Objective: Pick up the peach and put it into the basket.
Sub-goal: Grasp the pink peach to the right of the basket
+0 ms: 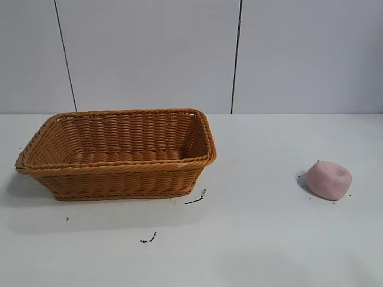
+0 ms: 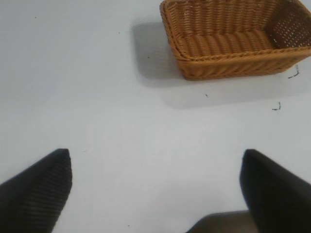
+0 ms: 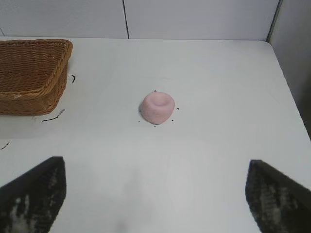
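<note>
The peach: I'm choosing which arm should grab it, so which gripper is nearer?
Right. The right gripper is open and faces the peach across bare table. The left gripper, also open, looks at the basket; no peach shows there.

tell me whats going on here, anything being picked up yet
Not yet. The peach sits alone on the white table, well to the right of the empty wicker basket. The right gripper hangs open above the table, facing the peach. The left gripper is open too, back from the basket and holding nothing.
</note>
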`<state>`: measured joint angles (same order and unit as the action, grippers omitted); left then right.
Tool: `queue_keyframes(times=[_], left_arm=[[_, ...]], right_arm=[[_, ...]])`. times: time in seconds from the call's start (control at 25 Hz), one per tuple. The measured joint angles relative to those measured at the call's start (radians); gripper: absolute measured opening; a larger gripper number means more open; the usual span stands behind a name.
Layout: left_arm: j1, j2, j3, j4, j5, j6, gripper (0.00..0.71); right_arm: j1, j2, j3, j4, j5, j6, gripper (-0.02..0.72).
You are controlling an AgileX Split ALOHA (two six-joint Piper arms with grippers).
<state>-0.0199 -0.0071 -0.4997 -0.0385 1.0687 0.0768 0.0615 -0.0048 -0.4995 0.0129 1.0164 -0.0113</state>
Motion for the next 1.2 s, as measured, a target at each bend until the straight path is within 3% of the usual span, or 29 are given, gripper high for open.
queue_keyframes(times=[0.44,1.2], left_arm=[[0.0,0.0,0.0,0.0,0.0,0.0,0.692],[0.0,0.0,0.0,0.0,0.0,0.0,0.692]], right_arm=[[0.0,0.064,-0.027,-0.004,0.002,0.0,0.689],[0.0,1.374,-0.6,-0.004,-0.054,-0.021,0.689]])
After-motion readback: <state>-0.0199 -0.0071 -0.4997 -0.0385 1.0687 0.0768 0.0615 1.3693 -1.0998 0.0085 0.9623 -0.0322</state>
